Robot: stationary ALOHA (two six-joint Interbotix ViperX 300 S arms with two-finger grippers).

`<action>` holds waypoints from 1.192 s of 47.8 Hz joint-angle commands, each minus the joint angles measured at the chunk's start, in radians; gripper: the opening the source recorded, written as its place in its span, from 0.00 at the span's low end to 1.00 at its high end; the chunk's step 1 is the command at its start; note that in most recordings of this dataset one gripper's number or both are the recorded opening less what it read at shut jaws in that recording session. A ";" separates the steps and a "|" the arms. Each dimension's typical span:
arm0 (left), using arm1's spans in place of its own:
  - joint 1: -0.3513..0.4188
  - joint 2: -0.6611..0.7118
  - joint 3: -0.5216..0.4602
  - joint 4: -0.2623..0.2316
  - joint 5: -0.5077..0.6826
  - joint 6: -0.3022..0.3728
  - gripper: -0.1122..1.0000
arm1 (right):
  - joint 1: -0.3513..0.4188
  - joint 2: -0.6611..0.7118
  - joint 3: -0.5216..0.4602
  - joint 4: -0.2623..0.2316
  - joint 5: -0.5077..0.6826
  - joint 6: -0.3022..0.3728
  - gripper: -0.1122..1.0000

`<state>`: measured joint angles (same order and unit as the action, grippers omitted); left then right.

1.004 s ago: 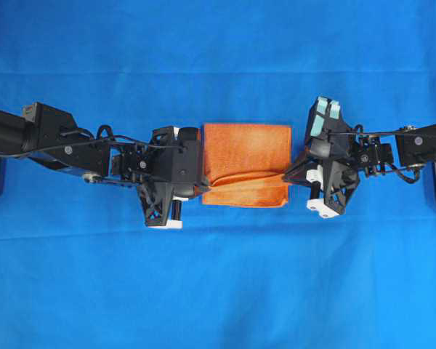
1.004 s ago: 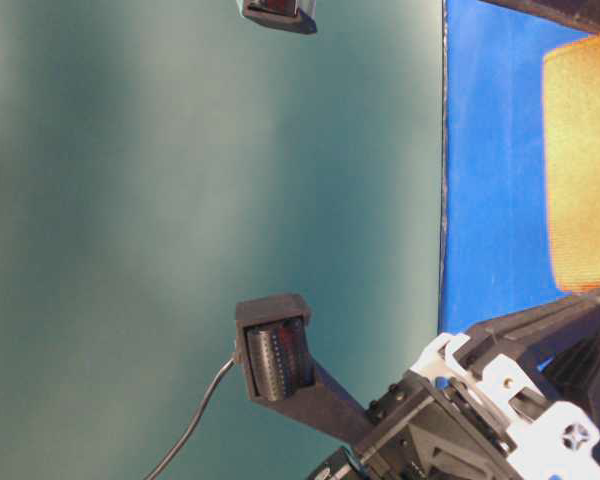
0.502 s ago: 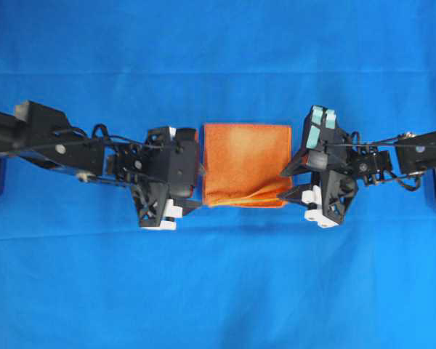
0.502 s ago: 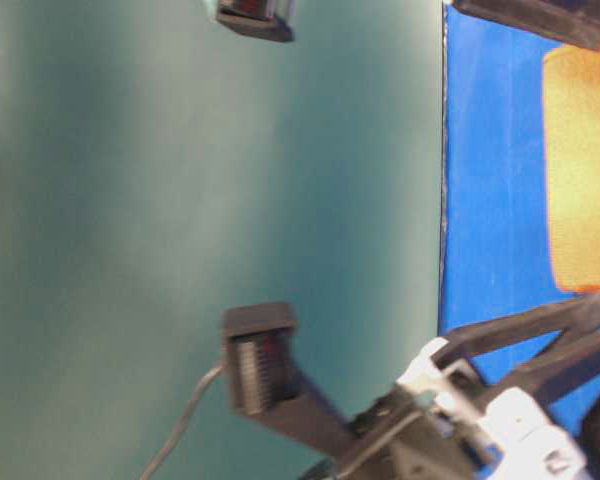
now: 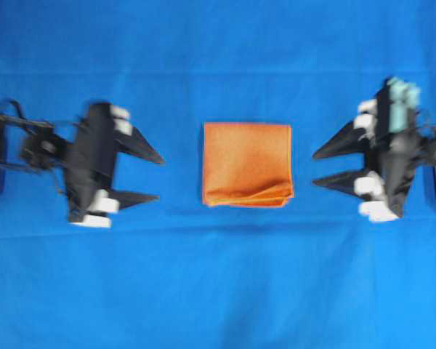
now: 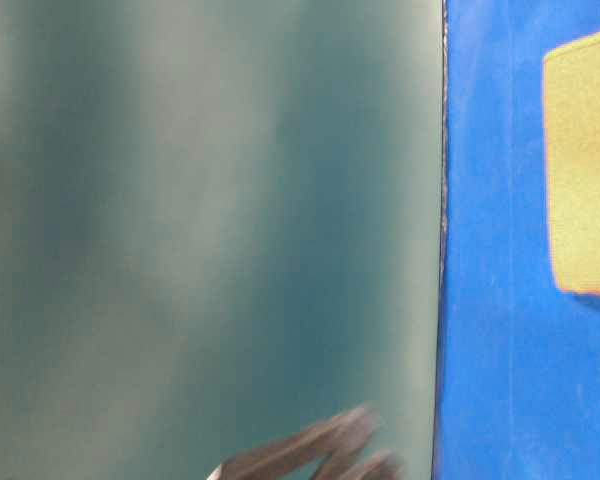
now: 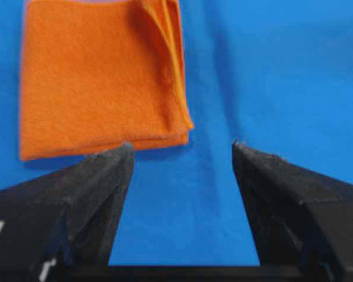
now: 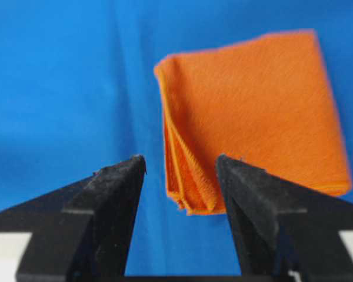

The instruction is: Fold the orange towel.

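The left gripper [image 5: 158,177] stands with its jaws spread wide and nothing between them, well apart from the orange towel [image 5: 247,164] on that towel's left. The right gripper [image 5: 315,167] is likewise spread wide and empty, well apart from the towel on its right. Both point their fingertips toward the towel. The towel lies folded into a compact near-square on the blue table cloth [image 5: 218,291], midway between the two grippers, with its stacked layered edges showing along its near side.
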<state>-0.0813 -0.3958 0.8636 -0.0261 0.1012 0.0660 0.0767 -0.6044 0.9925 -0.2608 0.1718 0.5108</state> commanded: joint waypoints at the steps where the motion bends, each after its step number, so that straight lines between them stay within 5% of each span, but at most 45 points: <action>1: 0.003 -0.133 0.040 0.000 -0.025 0.003 0.65 | -0.008 -0.109 0.008 -0.029 0.028 0.000 0.61; 14: 0.021 -0.456 0.187 0.000 -0.044 0.003 0.65 | -0.021 -0.365 0.064 -0.135 0.149 0.002 0.61; 27: 0.058 -0.693 0.341 0.000 -0.044 0.003 0.65 | -0.037 -0.548 0.192 -0.150 0.138 0.006 0.61; 41: 0.117 -0.824 0.463 0.000 -0.051 0.000 0.65 | -0.100 -0.571 0.293 -0.147 0.072 0.021 0.61; 57: 0.126 -0.831 0.479 0.000 -0.049 -0.002 0.65 | -0.106 -0.563 0.299 -0.146 0.067 0.021 0.61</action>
<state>0.0414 -1.2395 1.3514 -0.0261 0.0614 0.0660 -0.0291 -1.1796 1.3023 -0.4080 0.2500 0.5308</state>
